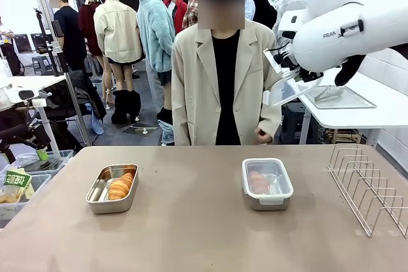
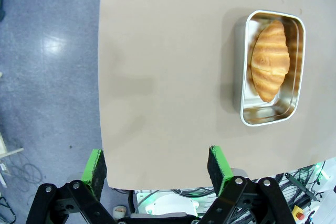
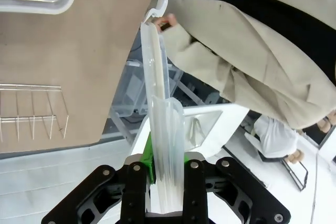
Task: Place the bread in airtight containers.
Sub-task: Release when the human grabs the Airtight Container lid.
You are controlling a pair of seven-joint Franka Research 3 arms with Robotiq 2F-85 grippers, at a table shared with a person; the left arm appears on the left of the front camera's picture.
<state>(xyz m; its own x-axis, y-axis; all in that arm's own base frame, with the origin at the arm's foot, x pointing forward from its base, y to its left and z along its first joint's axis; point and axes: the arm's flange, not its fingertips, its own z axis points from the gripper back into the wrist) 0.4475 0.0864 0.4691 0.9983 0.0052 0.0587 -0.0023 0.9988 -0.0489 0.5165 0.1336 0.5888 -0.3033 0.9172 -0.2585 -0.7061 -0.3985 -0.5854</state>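
Note:
An open steel container (image 1: 112, 188) sits left of centre on the table with one golden bread (image 1: 120, 186) in it. In the left wrist view the same bread (image 2: 270, 61) lies in that container (image 2: 242, 66), well to the right of my open, empty left gripper (image 2: 156, 167) hovering over the table's edge. A second container (image 1: 267, 183) right of centre wears a clear lid, with bread (image 1: 259, 181) showing faintly through it. High at the right, my right gripper (image 1: 294, 73) is shut on a spare clear lid (image 1: 284, 90). The right wrist view shows this lid (image 3: 160, 103) edge-on in my right gripper (image 3: 165, 167).
A person in a beige jacket (image 1: 220, 87) stands at the far side, one hand (image 1: 262, 136) near the table edge. A wire rack (image 1: 368, 186) stands at the table's right side. Bins (image 1: 25, 179) sit off the left edge, and a white table (image 1: 357, 109) stands behind at the right.

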